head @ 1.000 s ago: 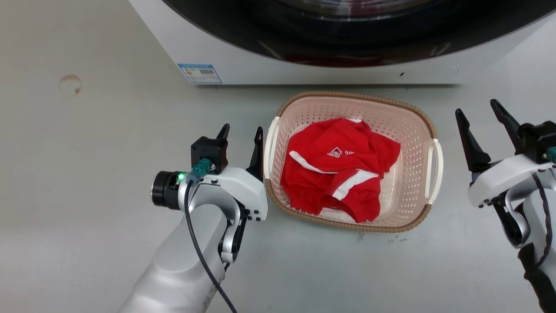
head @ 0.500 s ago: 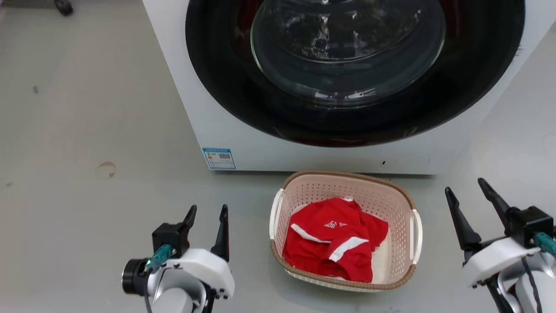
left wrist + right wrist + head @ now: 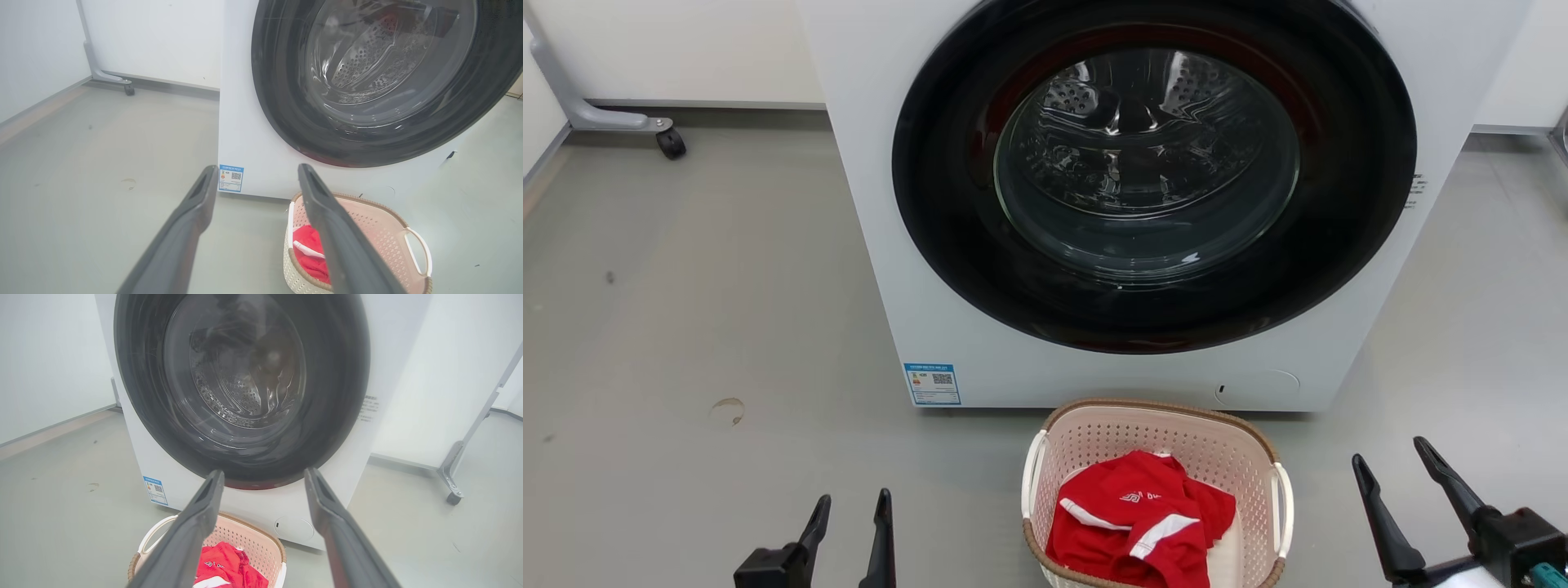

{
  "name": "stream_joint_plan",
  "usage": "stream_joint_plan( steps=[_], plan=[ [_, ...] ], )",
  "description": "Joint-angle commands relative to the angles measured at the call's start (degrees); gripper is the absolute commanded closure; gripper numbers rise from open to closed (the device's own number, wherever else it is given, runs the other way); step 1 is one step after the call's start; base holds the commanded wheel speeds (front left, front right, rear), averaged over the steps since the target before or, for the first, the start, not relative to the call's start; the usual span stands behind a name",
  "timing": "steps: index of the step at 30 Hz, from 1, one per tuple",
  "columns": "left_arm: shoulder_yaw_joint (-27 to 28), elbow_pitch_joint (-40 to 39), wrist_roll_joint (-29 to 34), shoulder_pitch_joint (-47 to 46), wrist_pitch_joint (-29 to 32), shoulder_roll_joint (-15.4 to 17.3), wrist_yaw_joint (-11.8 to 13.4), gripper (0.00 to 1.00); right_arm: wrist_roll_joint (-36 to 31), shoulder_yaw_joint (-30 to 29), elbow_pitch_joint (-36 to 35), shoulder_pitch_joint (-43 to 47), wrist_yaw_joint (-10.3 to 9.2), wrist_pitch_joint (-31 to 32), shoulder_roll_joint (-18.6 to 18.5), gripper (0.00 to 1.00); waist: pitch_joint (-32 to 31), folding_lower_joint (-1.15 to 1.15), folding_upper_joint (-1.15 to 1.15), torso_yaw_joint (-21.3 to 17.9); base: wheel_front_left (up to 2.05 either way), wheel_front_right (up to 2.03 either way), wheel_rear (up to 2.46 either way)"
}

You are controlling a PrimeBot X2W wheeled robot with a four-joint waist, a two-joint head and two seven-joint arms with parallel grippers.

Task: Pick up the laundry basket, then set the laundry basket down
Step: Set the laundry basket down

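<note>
Spreading across the scene is a grey floor (image 3: 686, 327), on which a white front-loading washing machine (image 3: 866, 245) with a round, dark-ringed glass door (image 3: 1143, 163) is stood. The laundry basket (image 3: 1152, 433) is set upright on the floor just in front of the machine's base, between the two grippers and touched by neither. A crumpled red garment (image 3: 1135, 523) with white trim is contained in it.

The left gripper (image 3: 851, 502) is positioned to the left of the basket, and the right gripper (image 3: 1388, 453) to the right. On both, the jaws are spread wide and nothing is held. In each wrist view the basket is seen low down, beyond the fingers.

The basket is judged to be light. Its thin, perforated plastic walls are expected to flex if squeezed, and the smooth plastic may slip between hard fingers. Little weight is added by the soft garment, though it may shift if the basket is tipped.

Hold is best taken at the two white loop handles, the left handle (image 3: 1031, 482) and the right handle (image 3: 1286, 498), one per gripper. The walls and woven-look rim should be avoided. The basket should be kept level when lifted and lowered.
</note>
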Motion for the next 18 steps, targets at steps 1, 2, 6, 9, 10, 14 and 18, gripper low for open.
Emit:
stream_joint_plan(
  steps=[1, 2, 6, 9, 10, 14, 18],
  plan=[
    [2.75, -2.80, 1.11, 0.24, -0.61, 0.43, -0.47, 0.00, -1.04, -0.27, -3.07, 0.36, -0.21, -0.35, -1.01, 0.00, -0.27, 0.00, 0.00, -0.46, 0.00, 0.00, 0.00],
    [3.28, -3.55, 1.29, 1.07, -0.61, 0.45, -0.62, 0.00, -1.37, -0.87, -3.91, 1.30, -0.21, -0.35, -0.87, 0.00, -0.28, 0.00, 0.00, -0.56, 0.00, 0.00, 0.00],
    [5.22, -5.94, 1.73, 3.27, -0.61, 0.21, -0.79, 0.00, -1.69, -2.84, -6.66, 4.41, -0.21, -0.35, -0.27, 0.00, -0.30, 0.00, 0.00, -0.79, 0.00, 0.00, 0.00],
    [5.89, -6.73, 1.88, 3.84, -0.61, -0.01, -0.84, 0.00, -1.59, -3.36, -7.61, 5.40, -0.21, -0.35, -0.02, 0.00, -0.17, 0.00, 0.00, -0.95, 0.00, 0.00, 0.00],
    [6.15, -6.93, 1.97, 3.98, -0.61, -0.10, -0.89, 0.00, -1.58, -3.40, -7.93, 5.72, -0.21, -0.35, 0.07, 0.00, -0.08, 0.00, 0.00, -1.09, 0.00, 0.00, 0.00],
    [6.52, -6.81, 2.29, 3.66, -0.61, -0.49, -1.15, 0.00, -1.71, -2.80, -8.43, 5.89, -0.21, -0.35, 0.26, 0.00, 0.86, 0.00, 0.00, -2.11, 0.00, 0.00, 0.00],
    [6.35, -5.05, 2.50, 1.20, -0.61, -0.84, -1.43, 0.00, -1.82, -2.28, -9.31, 4.94, -0.21, -0.35, 0.22, 0.00, 3.34, 0.00, 0.00, -3.75, 0.00, 0.00, 0.00]
  ],
)
